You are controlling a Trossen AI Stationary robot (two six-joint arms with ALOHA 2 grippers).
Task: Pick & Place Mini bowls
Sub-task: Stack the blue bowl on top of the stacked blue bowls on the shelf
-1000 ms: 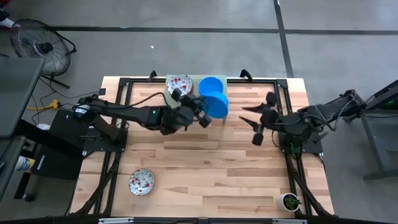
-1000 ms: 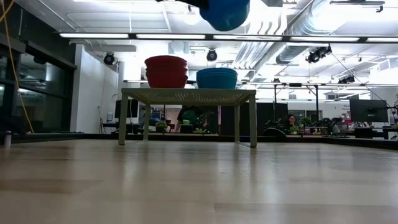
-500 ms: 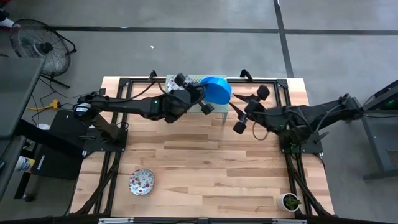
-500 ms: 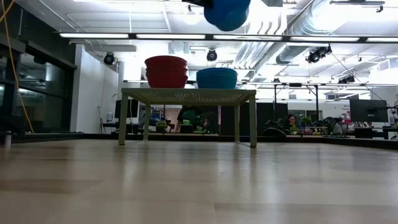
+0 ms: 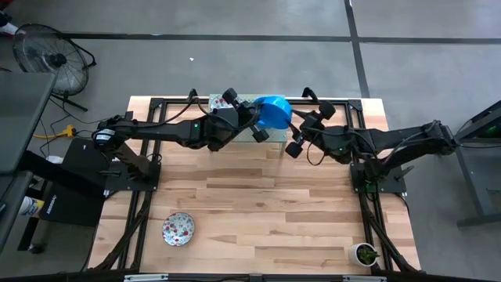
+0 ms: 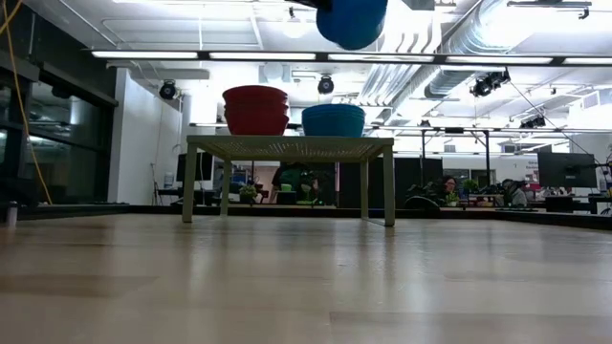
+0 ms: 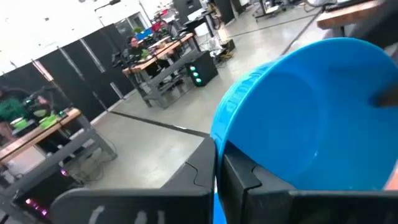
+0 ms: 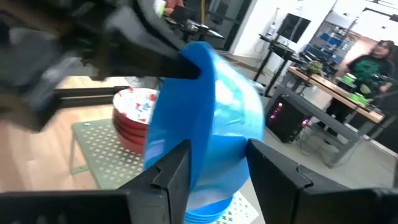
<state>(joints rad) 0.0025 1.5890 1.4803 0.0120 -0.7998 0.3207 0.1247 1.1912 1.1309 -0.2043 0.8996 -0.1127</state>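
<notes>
A solid blue mini bowl is held on edge above the pale green rack by my left gripper, which is shut on it. In the low view the bowl hangs high above the rack. My right gripper is open. Its fingers stand on either side of the bowl; I see no touch. On the rack rest a stack of red-sided floral bowls and a stack of blue bowls. One floral bowl sits on the table, near left. My left gripper pinches the blue bowl's rim between its two fingers, one finger on the inner side and one on the outer side. The bowl is lifted clear and stands tilted on edge over the rack.
The rack stands on legs at the table's far edge, between the two arms. A small potted plant sits at the near right corner. Bare wooden table spreads out in the middle. Desks and people show in the room beyond.
My right gripper has moved from the table's right side toward the left and far edge, up to the blue bowl, and now has its open fingers around it. My left gripper has carried the bowl toward the far edge, over the blue stack.
</notes>
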